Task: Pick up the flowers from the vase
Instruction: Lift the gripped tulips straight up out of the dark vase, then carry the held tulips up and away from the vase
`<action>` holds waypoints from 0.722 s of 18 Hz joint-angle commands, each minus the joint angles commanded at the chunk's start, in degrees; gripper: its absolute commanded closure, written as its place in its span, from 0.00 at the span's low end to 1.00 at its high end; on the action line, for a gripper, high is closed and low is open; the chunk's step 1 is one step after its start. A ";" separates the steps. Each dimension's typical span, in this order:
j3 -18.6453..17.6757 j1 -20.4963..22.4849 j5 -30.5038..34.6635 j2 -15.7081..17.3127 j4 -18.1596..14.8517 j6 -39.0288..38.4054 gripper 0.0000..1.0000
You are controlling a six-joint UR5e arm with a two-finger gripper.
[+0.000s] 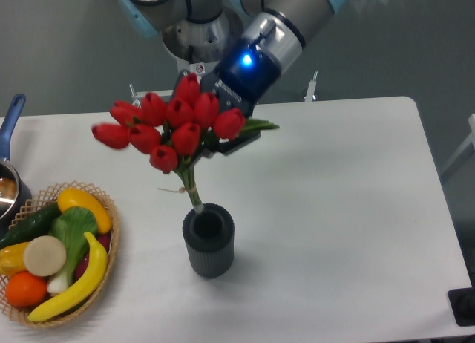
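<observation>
The flowers [167, 124], a bunch of red tulip buds on green stems, hang tilted in the air above the table. My gripper [215, 139] is shut on them just behind the buds, with a green leaf sticking out to the right. The stem ends [194, 196] hover right at the mouth of the vase [208, 240], a dark grey ribbed cylinder standing upright on the white table. Whether the stem tips still touch the rim I cannot tell.
A wicker basket [104, 246] of fruit and vegetables sits at the left front. A blue-handled metal pot [10, 181] stands at the left edge. The arm's base [197, 61] rises behind the table.
</observation>
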 joint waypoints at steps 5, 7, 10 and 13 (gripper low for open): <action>2.56 3.59 1.14 -0.09 -0.09 -0.19 0.53; 2.64 6.23 1.67 -0.09 -0.18 -0.01 0.53; 2.82 9.48 6.04 -0.35 0.09 0.34 0.53; 2.91 13.00 11.32 -0.35 -0.17 2.53 0.53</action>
